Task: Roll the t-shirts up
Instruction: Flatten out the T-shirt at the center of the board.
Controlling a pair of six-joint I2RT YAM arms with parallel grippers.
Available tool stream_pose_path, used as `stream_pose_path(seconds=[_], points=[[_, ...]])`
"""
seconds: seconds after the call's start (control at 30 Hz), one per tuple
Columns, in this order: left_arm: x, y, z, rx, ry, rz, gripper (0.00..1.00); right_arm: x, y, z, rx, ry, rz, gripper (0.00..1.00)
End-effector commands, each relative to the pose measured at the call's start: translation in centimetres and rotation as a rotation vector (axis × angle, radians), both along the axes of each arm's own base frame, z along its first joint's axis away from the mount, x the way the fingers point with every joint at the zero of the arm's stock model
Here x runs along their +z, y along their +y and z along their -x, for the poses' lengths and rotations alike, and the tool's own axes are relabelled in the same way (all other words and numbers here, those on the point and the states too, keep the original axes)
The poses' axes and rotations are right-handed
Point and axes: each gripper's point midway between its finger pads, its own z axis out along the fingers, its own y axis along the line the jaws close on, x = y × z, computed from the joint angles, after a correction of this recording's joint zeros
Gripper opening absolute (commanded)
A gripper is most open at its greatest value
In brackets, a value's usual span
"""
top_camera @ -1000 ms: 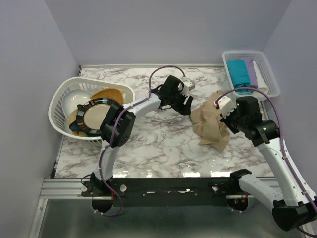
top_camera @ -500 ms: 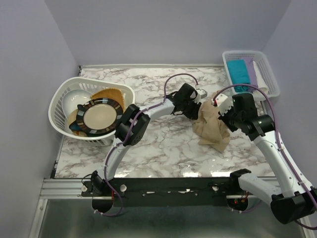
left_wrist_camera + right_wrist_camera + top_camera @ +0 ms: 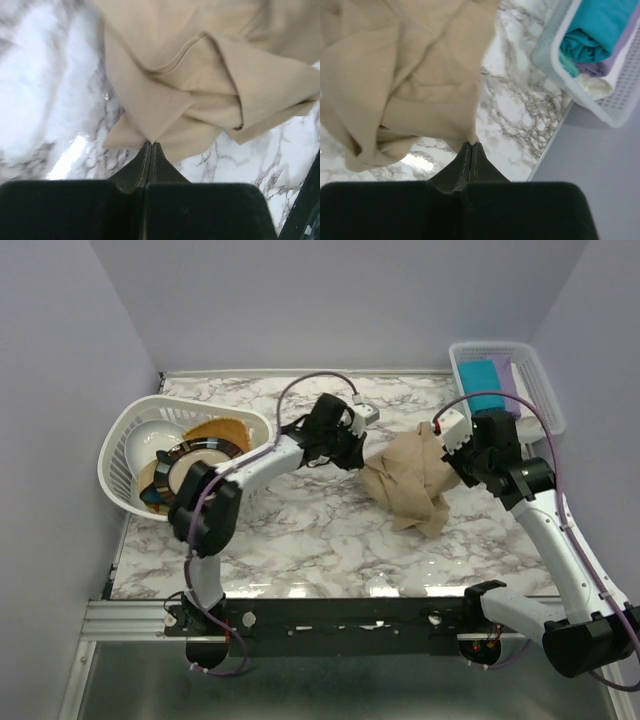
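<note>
A crumpled beige t-shirt point(image 3: 408, 485) lies right of centre on the marble table point(image 3: 300, 530), stretched between both grippers. My left gripper point(image 3: 358, 462) is shut on the cloth at its left edge; in the left wrist view the closed tips point(image 3: 151, 144) pinch a fold of the beige t-shirt point(image 3: 200, 75). My right gripper point(image 3: 455, 460) is shut on its right edge, and the right wrist view shows cloth point(image 3: 410, 80) nipped at the tips point(image 3: 474, 144). Rolled teal point(image 3: 600, 25), lilac point(image 3: 594, 67) and white point(image 3: 592, 86) t-shirts sit in the basket at the far right.
A white lattice basket point(image 3: 520, 365) holding the rolled shirts stands at the back right corner. A second white basket point(image 3: 125, 430) at the left holds a round plate with a dark patterned rim point(image 3: 195, 470) and other dishes. Walls close the table on three sides.
My left gripper reached the shirt's left edge, shut on it and drew it leftward, spreading the cloth wider. The right gripper stayed shut on the shirt and shifted slightly back.
</note>
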Motion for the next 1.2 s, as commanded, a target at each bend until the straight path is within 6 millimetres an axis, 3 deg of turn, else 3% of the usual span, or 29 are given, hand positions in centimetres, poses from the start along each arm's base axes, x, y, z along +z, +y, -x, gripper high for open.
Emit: stream_pose_path(seconds=[0.0,0.17,0.3,0.33,0.4,0.5,0.6,0.63,0.7,0.83,0.87,0.93,0.97,1.03,1.07,1.13,1.17], points=[[12.2,4.3,4.4,-0.087,-0.287,0.125,0.0,6.0,-2.3,-3.5,-0.162,-0.229,-0.002,0.0],[14.2,9.9,10.6,-0.084,-0.375,0.109,0.0,8.4,-3.3,-3.5,-0.213,-0.284,-0.018,0.0],[12.5,13.8,14.3,-0.099,-0.482,0.053,0.01,11.1,-3.3,-2.5,-0.23,-0.38,-0.085,0.0],[11.6,14.8,14.8,-0.104,-0.508,0.024,0.12,10.9,-3.2,-2.4,-0.224,-0.386,-0.095,0.0],[10.5,16.5,15.9,-0.084,-0.507,-0.01,0.38,7.7,-2.7,-1.9,-0.193,-0.268,-0.077,0.0],[10.4,17.1,16.9,-0.073,-0.46,-0.013,0.5,5.3,-2.2,-1.8,-0.168,-0.212,-0.07,0.0],[10.9,16.5,15.4,0.001,-0.47,0.018,0.61,4.0,-2.0,-2.1,-0.143,-0.181,-0.055,0.01],[12.0,15.9,14.4,0.031,-0.498,0.052,0.67,3.1,-1.8,-2.2,-0.125,-0.148,-0.04,0.0],[11.9,14.5,12.6,0.059,-0.467,0.057,0.71,1.9,-1.6,-1.7,-0.088,-0.094,-0.019,0.0],[12.7,9.5,8.6,0.059,-0.383,0.116,0.72,-0.9,-2.4,-0.7,-0.089,-0.012,0.038,0.0],[12.0,7.5,6.9,0.053,-0.333,0.117,0.72,-1.8,-2.3,-0.3,-0.082,0.013,0.034,0.01],[11.4,4.9,5.5,0.035,-0.267,0.148,0.74,-2.3,-2.2,-0.1,-0.08,0.022,0.026,0.0],[10.0,2.9,3.4,0.036,-0.224,0.14,0.75,-2.6,-2.2,0.0,-0.085,0.029,0.027,0.0],[8.9,0.6,1.2,0.047,-0.185,0.151,0.77,-2.5,-2.4,-0.1,-0.095,0.022,0.029,0.01],[7.4,-1.4,-1.1,0.069,-0.144,0.15,0.77,-2.4,-2.5,-0.1,-0.098,0.018,0.034,0.0],[5.7,-3.3,-3.0,0.096,-0.072,0.145,0.77,-2.4,-2.7,0.0,-0.102,0.015,0.042,0.01],[4.6,-5.3,-4.8,0.115,-0.025,0.168,0.77,-2.4,-2.8,0.0,-0.105,0.014,0.044,0.01]])
